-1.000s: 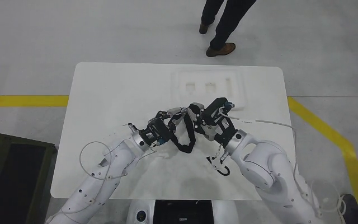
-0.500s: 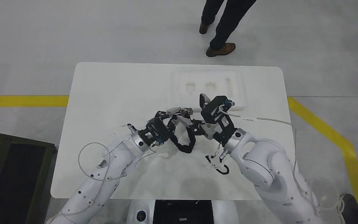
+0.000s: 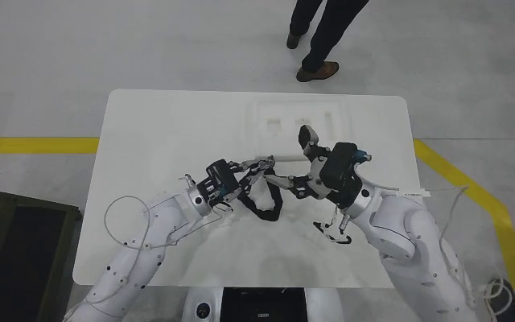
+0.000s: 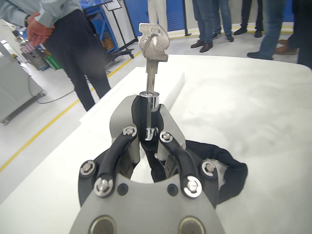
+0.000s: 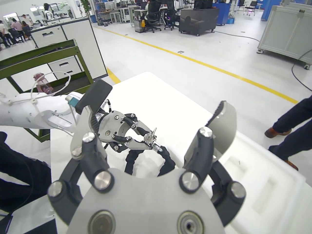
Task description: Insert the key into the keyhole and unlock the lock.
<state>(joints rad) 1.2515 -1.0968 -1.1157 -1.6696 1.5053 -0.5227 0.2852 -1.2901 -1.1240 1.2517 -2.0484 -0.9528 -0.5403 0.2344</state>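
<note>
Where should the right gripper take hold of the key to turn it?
Grip the key by its flat textured head, pads on its two broad faces, coming in along the shaft from the free end. The blade sits in the lock, held by the left gripper.

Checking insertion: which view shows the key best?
The left wrist view: the key stands close up, blade in the lock held by the left pincer. The right wrist view shows it small and far; the top view barely.
</note>
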